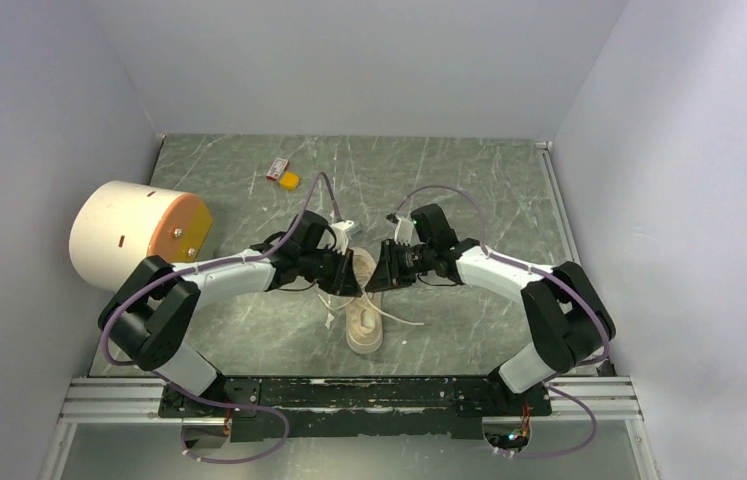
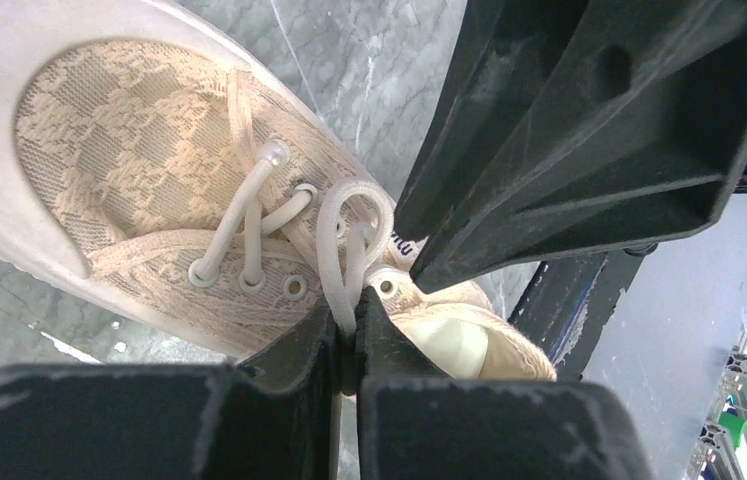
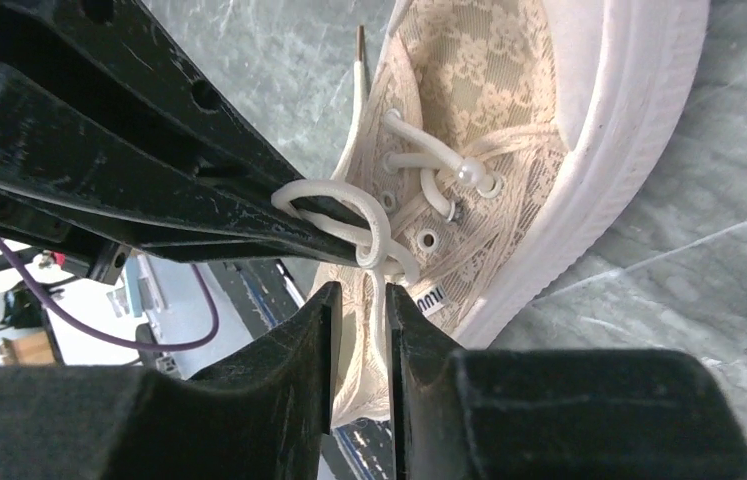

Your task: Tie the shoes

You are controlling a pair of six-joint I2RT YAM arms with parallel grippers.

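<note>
The shoe (image 1: 366, 325), a cream lace-patterned sneaker with a pale sole, lies on the table between the arms. In the left wrist view a loop of its white lace (image 2: 334, 230) rises over the eyelets, and my left gripper (image 2: 349, 310) is shut on the loop's base. My right gripper (image 3: 361, 295) faces it tip to tip above the shoe's (image 3: 549, 120) tongue. Its jaws stand slightly apart, with a thin lace strand hanging loose in the gap. The lace loop (image 3: 349, 200) lies against the left gripper's fingers (image 3: 129, 170). In the top view the two grippers (image 1: 349, 275) (image 1: 377, 272) nearly touch.
A large cream-and-orange cylinder (image 1: 139, 235) lies on its side at the left wall. A small red piece and an orange piece (image 1: 284, 175) sit at the back of the green marbled table (image 1: 469, 190). Loose lace ends trail beside the shoe.
</note>
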